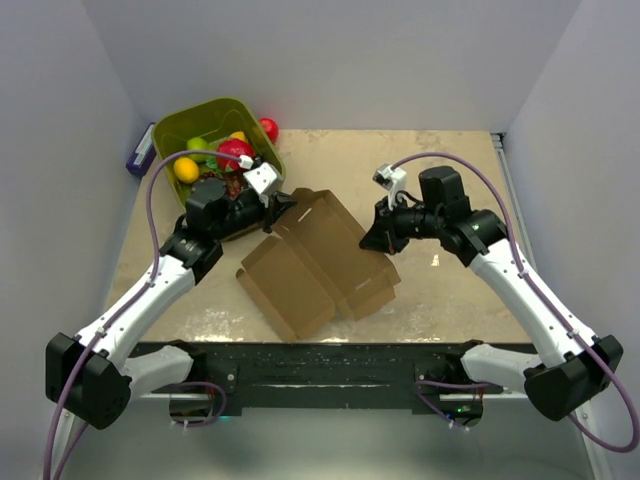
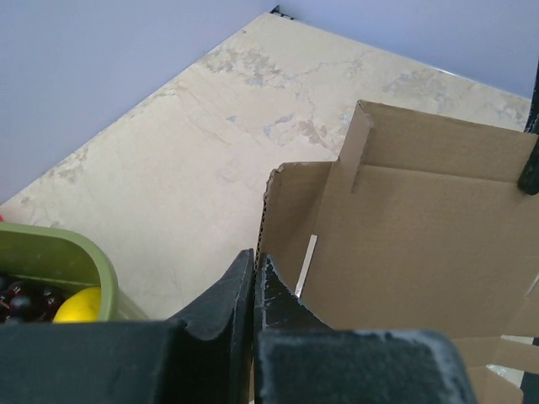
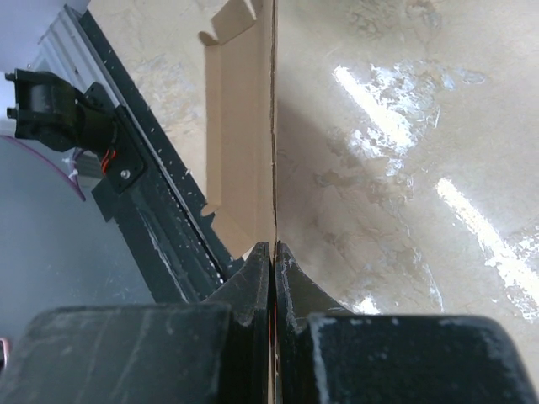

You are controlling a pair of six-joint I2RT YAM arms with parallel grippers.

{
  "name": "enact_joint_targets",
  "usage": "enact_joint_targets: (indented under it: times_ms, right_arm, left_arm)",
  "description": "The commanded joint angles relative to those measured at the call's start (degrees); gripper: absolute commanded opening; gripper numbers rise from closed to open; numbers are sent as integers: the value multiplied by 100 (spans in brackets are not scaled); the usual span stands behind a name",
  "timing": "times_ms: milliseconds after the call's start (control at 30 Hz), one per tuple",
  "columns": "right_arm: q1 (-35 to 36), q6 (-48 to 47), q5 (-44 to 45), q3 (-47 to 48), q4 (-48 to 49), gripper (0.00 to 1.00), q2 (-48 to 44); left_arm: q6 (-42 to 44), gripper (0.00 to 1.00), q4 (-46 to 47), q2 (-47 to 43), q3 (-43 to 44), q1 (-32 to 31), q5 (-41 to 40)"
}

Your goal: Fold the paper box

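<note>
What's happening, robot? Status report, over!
Left gripper shut on the plain brown corrugated-cardboard paper box, left edge. Right gripper shut on its right edge. Olive-green plastic fruit bin close beside left gripper.

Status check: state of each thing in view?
paper box: unfolded, mostly flat, pinched at two edges
left end effector: shut on paper box
right end effector: shut on paper box
green bin: open-topped, fruit inside
</note>
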Motion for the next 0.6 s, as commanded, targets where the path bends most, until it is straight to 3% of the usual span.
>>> enact_joint_targets:
  times_ms: [0,67,100,200,233,333,567]
  right_arm:
    - [55,419,426,-24,450,0,-198]
    - [46,569,567,-50,582,7,-277]
    - [46,735,777,-85,695,22,-304]
    - [46,1078,1198,-164,845,45,-409]
    - [38,1140,1340,-182,863,58,-462]
    - [29,1299,2146,-287,855,80,-602]
    - [-533,1563,2703,-990,1127,94,-1516]
  left_arm:
    - [3,0,162,-9,-9,-131,-560]
    - [-32,0,162,-9,-53,-148,-737]
    - [-67,0,162,-18,-71,-149,-895]
    - [-155,0,144,-35,-124,-149,-1211]
    - [-181,0,136,-53,-150,-149,-1308]
    - [-269,0,101,-106,-211,-148,-1538]
    - [-305,0,-49,-18,-159,-105,-1556]
